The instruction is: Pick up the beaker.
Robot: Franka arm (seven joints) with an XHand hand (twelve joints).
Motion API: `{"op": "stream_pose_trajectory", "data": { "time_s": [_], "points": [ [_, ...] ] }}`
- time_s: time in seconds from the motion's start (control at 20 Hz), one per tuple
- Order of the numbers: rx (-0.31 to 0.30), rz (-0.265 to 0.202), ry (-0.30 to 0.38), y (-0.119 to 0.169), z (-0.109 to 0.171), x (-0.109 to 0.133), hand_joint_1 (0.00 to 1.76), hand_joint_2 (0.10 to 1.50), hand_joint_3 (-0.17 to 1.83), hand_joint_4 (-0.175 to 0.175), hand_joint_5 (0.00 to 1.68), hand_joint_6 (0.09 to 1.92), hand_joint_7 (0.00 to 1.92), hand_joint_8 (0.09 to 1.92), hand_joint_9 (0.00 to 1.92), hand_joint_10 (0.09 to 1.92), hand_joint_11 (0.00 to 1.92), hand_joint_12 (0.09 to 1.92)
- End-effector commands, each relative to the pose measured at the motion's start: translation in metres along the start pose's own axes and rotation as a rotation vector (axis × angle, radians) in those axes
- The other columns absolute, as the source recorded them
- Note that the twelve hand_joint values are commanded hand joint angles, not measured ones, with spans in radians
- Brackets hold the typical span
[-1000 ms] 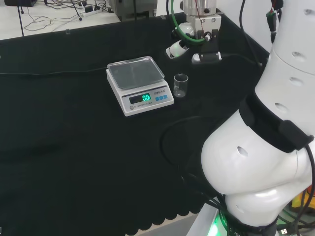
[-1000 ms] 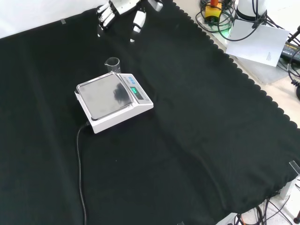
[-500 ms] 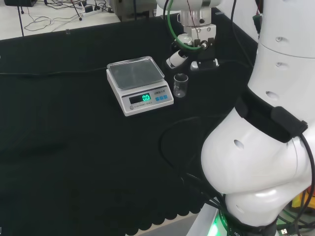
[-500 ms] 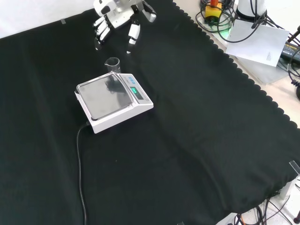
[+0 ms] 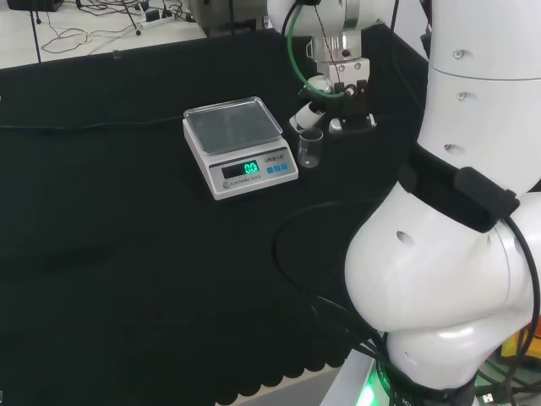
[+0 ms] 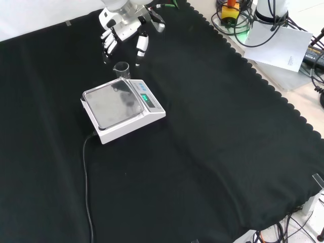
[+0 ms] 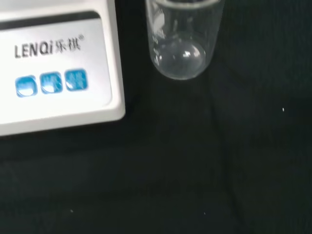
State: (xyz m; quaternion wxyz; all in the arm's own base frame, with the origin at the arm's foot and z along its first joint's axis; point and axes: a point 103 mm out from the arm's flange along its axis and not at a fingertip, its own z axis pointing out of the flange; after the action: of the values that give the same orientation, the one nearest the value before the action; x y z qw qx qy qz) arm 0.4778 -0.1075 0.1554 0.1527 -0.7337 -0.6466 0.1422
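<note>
Evidently readying a grasp, the hand (image 6: 124,31) hangs with fingers spread apart above the small clear beaker (image 5: 310,148), which stands upright just beside the digital scale (image 5: 240,145).

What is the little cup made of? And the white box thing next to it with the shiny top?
The beaker looks like clear glass or plastic: you can see the black cloth right through it, and it has bright glints. Which of the two, the look can't tell. The scale seems to have a white, smooth plastic body and a metal-looking grey pan on top that reflects light.
</note>
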Motion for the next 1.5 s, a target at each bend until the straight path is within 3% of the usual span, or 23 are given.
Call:
{"op": "stream_pose_trajectory", "data": {
  "time_s": [0.05, 0.3, 0.55, 0.9, 1.25, 1.35, 1.5],
  "points": [
    [0.017, -0.003, 0.003, 0.002, 0.009, -0.005, 0.56, 0.92, 0.15, 0.004, 0.38, 0.09, 0.23, 0.66, 0.32, 0.8, 0.0, 1.47],
    [0.083, 0.001, -0.041, 0.006, 0.016, -0.006, 0.55, 0.88, 0.14, 0.003, 0.35, 0.09, 0.19, 0.65, 0.28, 0.81, 0.0, 1.46],
    [0.115, 0.012, -0.111, 0.01, 0.025, -0.004, 0.57, 0.76, 0.08, 0.011, 0.13, 0.09, 0.01, 0.58, 0.04, 0.86, 0.0, 1.4],
    [0.117, 0.023, -0.098, 0.022, 0.037, -0.009, 0.63, 0.75, 0.07, 0.003, 0.16, 0.09, 0.02, 0.58, 0.05, 0.89, 0.0, 1.39],
    [0.083, 0.019, -0.055, 0.037, 0.04, -0.016, 0.7, 0.78, 0.11, -0.001, 0.29, 0.09, 0.16, 0.66, 0.31, 0.84, 0.09, 1.47],
    [0.045, 0.0, -0.038, 0.039, 0.04, -0.016, 0.77, 0.81, 0.14, -0.013, 0.41, 0.09, 0.3, 0.69, 0.5, 0.8, 0.27, 1.4],
    [0.027, -0.013, -0.021, 0.041, 0.043, -0.017, 0.9, 0.82, 0.3, -0.044, 0.71, 0.48, 0.62, 0.7, 0.88, 0.65, 0.68, 1.21]
  ]
}}
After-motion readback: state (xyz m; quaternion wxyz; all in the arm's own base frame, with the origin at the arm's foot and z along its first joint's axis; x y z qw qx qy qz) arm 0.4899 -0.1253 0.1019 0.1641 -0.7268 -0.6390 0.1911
